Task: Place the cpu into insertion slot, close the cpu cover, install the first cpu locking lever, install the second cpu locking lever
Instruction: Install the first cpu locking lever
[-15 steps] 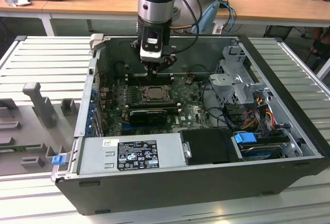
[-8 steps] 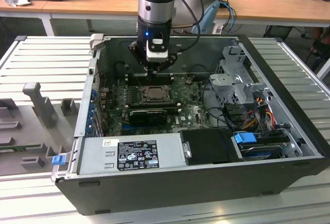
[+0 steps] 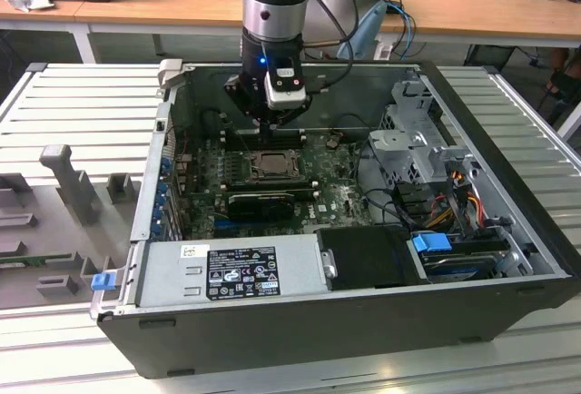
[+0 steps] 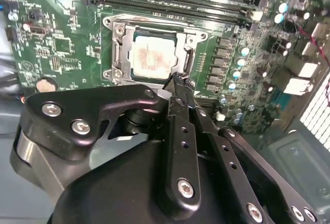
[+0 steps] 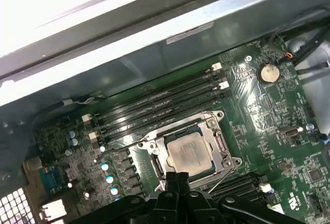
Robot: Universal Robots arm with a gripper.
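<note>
— Cpu (image 5: 190, 153)?
— Seated in the insertion slot (image 5: 156, 166), cpu cover (image 4: 121, 48) down around it.
— Gripper (image 3: 270, 132)?
— Pinched narrow, holding nothing, at twelve o'clock of the slot in the exterior view.

Noted pale silvery-beige cpu (image 4: 153, 59), faint pinkish blotching; silver-grey cpu cover (image 4: 119, 46); green motherboard (image 5: 268, 110) speckled with pale-blue capacitors (image 5: 104, 166); black RAM slots (image 5: 154, 108); matte black gripper (image 4: 178, 81); black label (image 3: 242, 272), white print; blue clip (image 3: 103, 280) at lower left of the exterior view.
</note>
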